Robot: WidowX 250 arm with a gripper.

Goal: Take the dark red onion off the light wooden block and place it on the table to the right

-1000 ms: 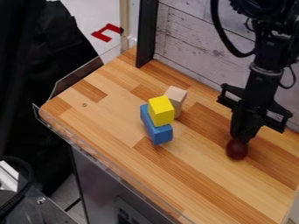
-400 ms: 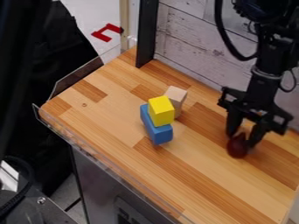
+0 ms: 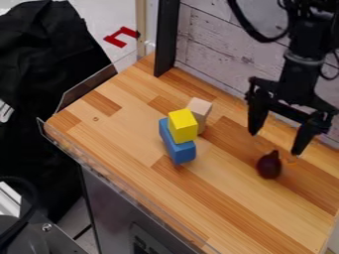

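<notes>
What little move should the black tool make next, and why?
Probably rise slightly: the tool is wide open above the dark red, onion-shaped thing, which sits unheld on the wooden counter. Going up should avoid knocking it.

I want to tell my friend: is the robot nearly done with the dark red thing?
Putting it down looks done: the dark red thing rests on the counter. Nothing's in hand: the gripper is open above it. Maybe only moving away is left, since it's close.
</notes>
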